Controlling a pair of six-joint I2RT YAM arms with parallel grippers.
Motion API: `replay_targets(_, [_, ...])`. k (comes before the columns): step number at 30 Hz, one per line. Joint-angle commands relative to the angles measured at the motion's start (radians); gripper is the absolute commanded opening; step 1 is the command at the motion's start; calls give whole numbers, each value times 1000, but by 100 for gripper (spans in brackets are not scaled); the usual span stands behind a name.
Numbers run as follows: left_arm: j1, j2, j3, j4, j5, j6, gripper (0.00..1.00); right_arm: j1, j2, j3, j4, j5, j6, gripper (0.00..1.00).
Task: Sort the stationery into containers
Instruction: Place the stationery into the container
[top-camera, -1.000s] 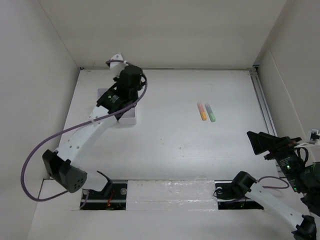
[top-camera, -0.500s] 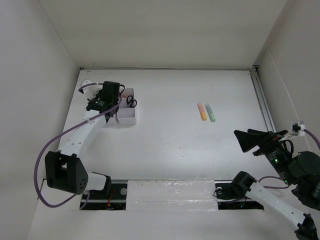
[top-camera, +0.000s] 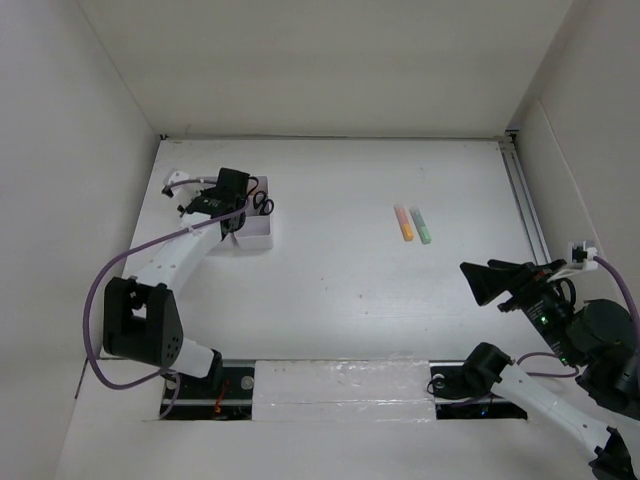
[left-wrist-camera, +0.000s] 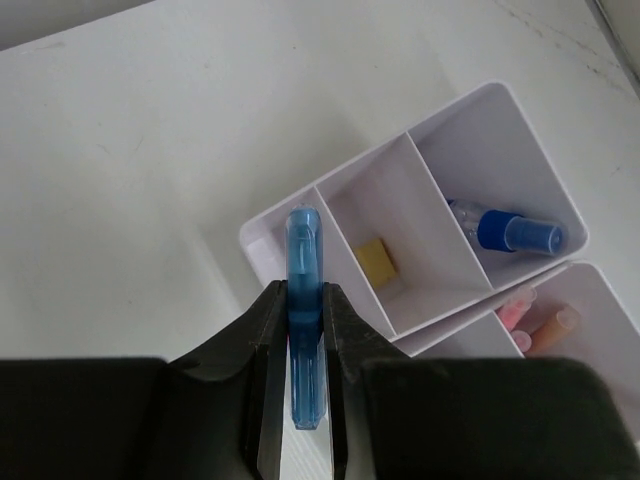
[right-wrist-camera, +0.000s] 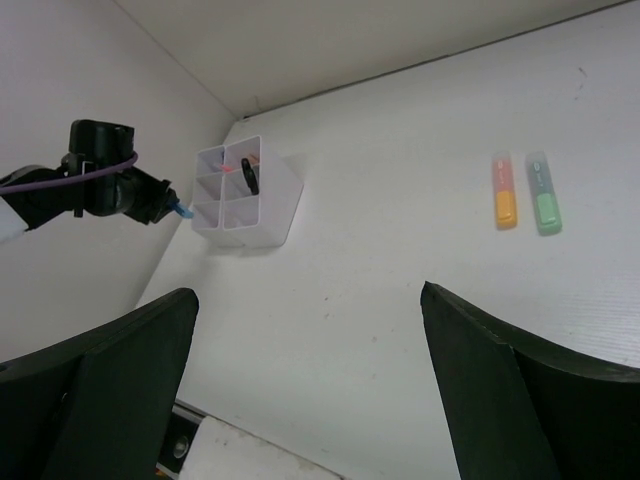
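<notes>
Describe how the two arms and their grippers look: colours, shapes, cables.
Both the left arm and the right arm have white links between rounded black joint housings. A loose purple cable trails along each. The left gripper and the right gripper have black fingers. A small green light glows on the right arm.

organizer (left-wrist-camera: 470, 130) partly hidden behind left end effector (left-wrist-camera: 303, 295)

Colours at the desk's far-left corner: a translucent blue marker (left-wrist-camera: 303, 235) in the black left gripper (left-wrist-camera: 304, 296); a white organizer (left-wrist-camera: 262, 245) with a yellow eraser cube (left-wrist-camera: 375, 262), a clear blue-capped bottle (left-wrist-camera: 505, 232) and black-handled scissors (top-camera: 262, 203). Mid-desk are an orange marker (top-camera: 403, 223) and a green marker (top-camera: 421, 226), on the plain white desk (top-camera: 340, 290).
</notes>
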Motion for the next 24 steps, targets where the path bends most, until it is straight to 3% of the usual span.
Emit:
replay_targets(1, [1,-6,-9,-41,-112,-120,0,9,-7,3,64,-13,-15,99])
replay_targets(13, [1,91,20,-90,-185,-242,0,9,-16,-16,73,-22,-24,99])
replay_targets(24, [1,109,11,40,-196,-171,0,9,-5,-26,82,-31,-34,99])
